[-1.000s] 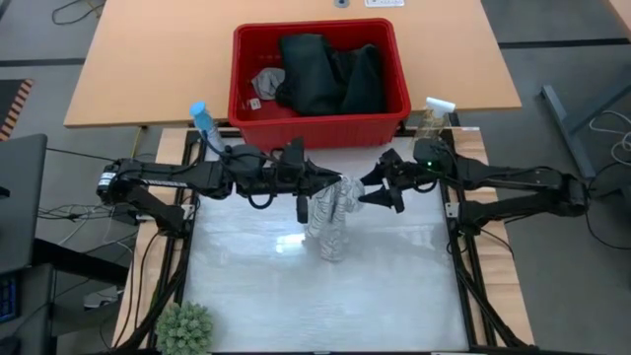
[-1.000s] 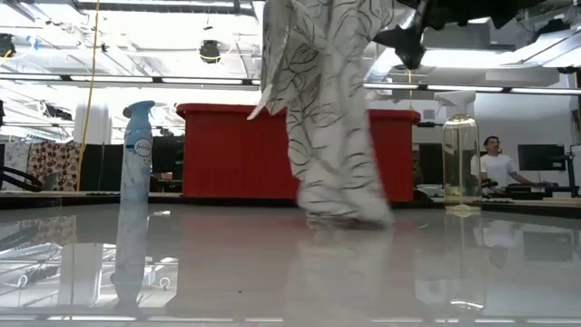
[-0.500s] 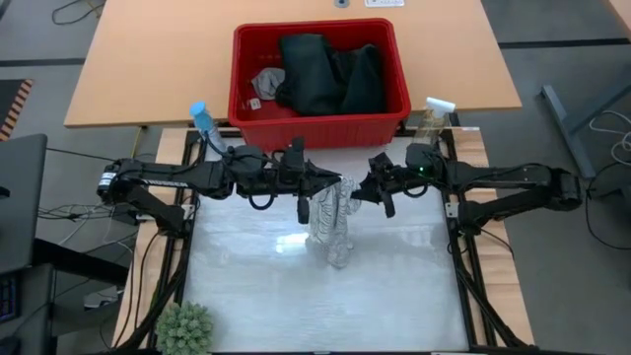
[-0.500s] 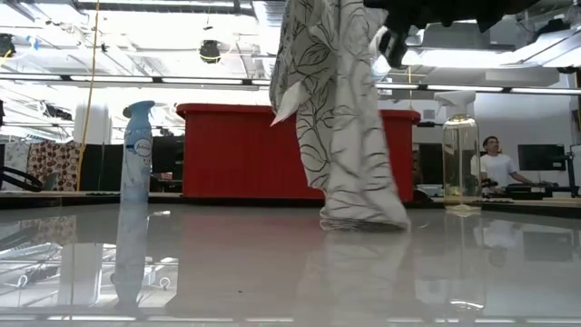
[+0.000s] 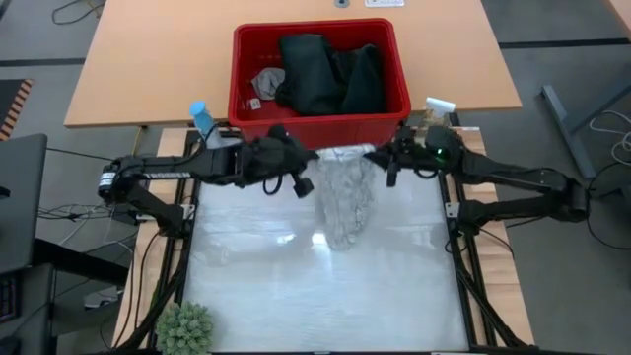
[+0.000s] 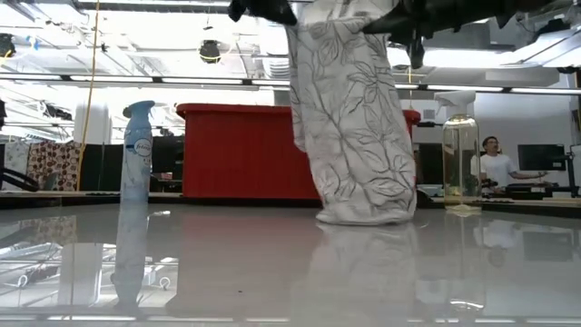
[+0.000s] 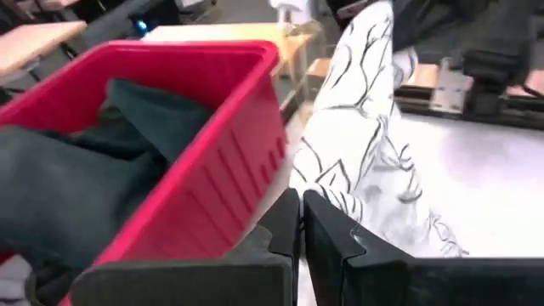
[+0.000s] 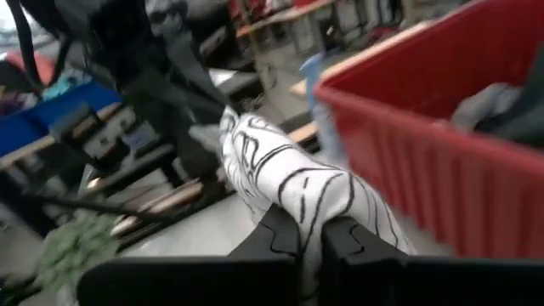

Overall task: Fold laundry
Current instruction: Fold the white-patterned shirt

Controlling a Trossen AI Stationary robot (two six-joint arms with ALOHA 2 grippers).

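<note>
High view: both grippers pinching leaf-print cloth (image 5: 347, 192).

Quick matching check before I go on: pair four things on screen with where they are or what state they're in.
1. leaf-print cloth
2. dark jeans
3. blue spray bottle
4. right gripper

a. in the red basket
b. shut on a cloth corner
c. hanging between both grippers, lower end on the table
d. standing left of the basket

Pairs: 1-c, 2-a, 3-d, 4-b
</note>
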